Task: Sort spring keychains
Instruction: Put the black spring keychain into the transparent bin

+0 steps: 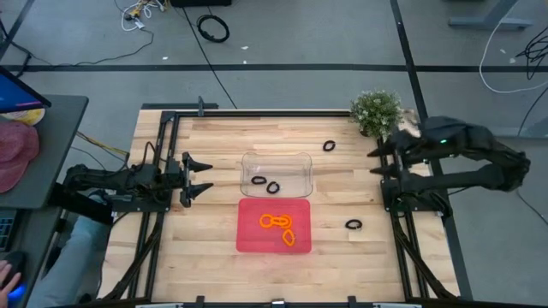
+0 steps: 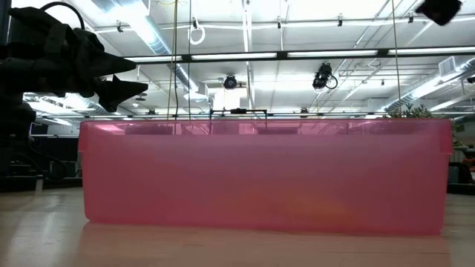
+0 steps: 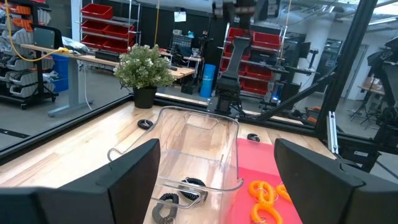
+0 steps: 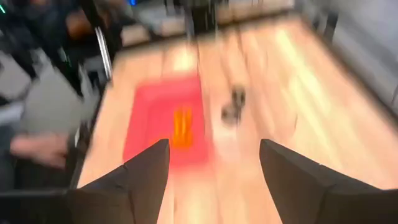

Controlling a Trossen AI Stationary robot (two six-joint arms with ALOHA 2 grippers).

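Several orange spring keychains [image 1: 278,225] lie in the red tray [image 1: 248,239]; they also show in the left wrist view [image 3: 263,193]. Two black keychains [image 1: 265,183] lie in the clear tray [image 1: 295,162]. Two more black ones rest on the table, one near the plant [image 1: 330,146] and one right of the red tray [image 1: 354,224]. My left gripper [image 1: 210,177] hovers open left of the clear tray, pointing at it [image 3: 216,146]. My right gripper [image 1: 372,162] hovers open at the table's right side, holding nothing [image 4: 214,143].
A potted plant [image 1: 377,111] stands at the far right corner of the table. In the low view the red tray's wall [image 2: 267,174] fills the foreground. Bare wood lies near the red tray on either side. A person's hand [image 1: 8,275] shows beyond the table's left edge.
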